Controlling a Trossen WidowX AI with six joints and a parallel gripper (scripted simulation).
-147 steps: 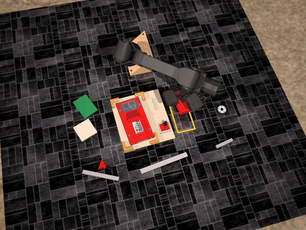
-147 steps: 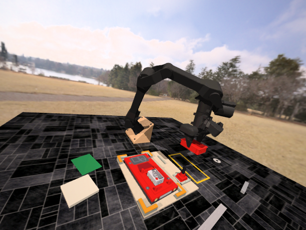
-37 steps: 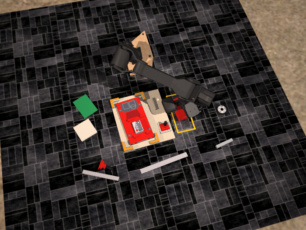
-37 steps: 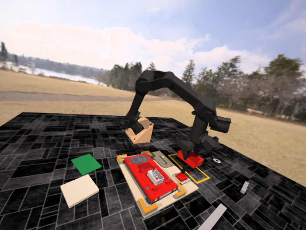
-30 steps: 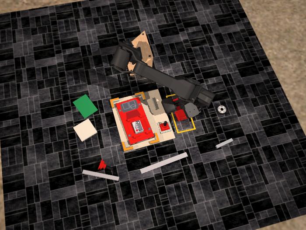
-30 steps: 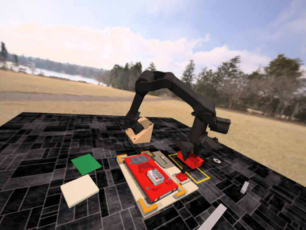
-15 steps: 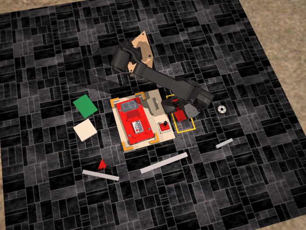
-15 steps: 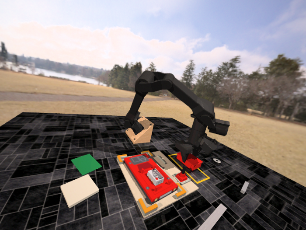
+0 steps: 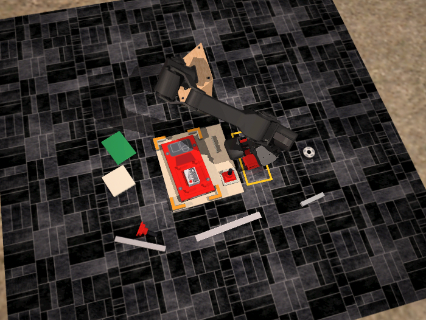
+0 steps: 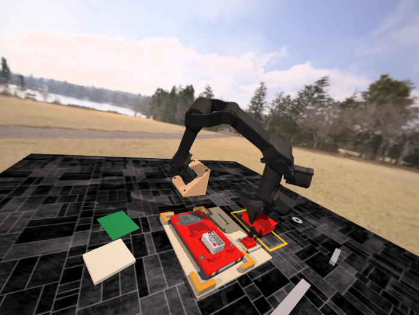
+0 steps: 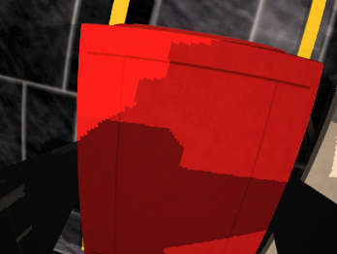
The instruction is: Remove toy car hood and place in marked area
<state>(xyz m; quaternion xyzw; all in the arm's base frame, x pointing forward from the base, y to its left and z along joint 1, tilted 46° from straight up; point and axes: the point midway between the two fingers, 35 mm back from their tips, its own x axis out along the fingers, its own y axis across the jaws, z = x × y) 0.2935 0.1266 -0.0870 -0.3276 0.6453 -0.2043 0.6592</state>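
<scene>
Fingers [image 10: 258, 216] clenched on red hood [image 11: 193, 158], gripping it by both sides. Hood sits betw. fingers, over yellow-outlined marked area [image 9: 266, 179] on surface [image 9: 310, 258]; can't tell if it touches down. Wrist view: yellow outline shows just beyond hood's far edge. Toy car [image 9: 187, 165] on tan board [image 9: 237, 185] lies just beside fingers, w/ something white-grey on top, any writing on it too small to read.
</scene>
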